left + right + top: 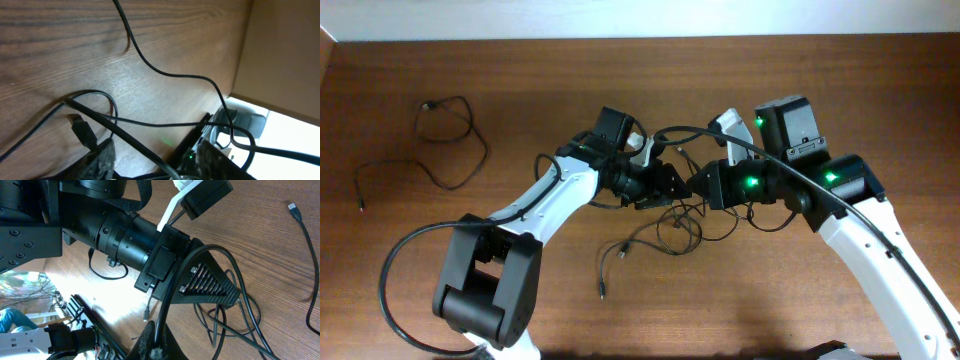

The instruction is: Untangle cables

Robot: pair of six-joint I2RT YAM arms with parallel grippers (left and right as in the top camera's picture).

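A tangle of thin black cables point(680, 225) lies on the wooden table between my two arms; one free end with a plug point(603, 290) trails toward the front. My left gripper point(665, 187) hovers over the tangle. In the left wrist view its fingers point(155, 157) are spread apart, and a cable point(135, 142) runs between them without being pinched. My right gripper point(705, 182) faces it closely. In the right wrist view it point(157, 339) is shut on a black cable point(172, 287) that rises over the left gripper's finger point(210, 282).
A separate loose black cable point(445, 140) lies at the far left of the table. A USB plug point(295, 211) rests on the wood in the right wrist view. Another plug point(80, 127) lies by my left finger. The table's far edge point(240, 65) is well away from my grippers.
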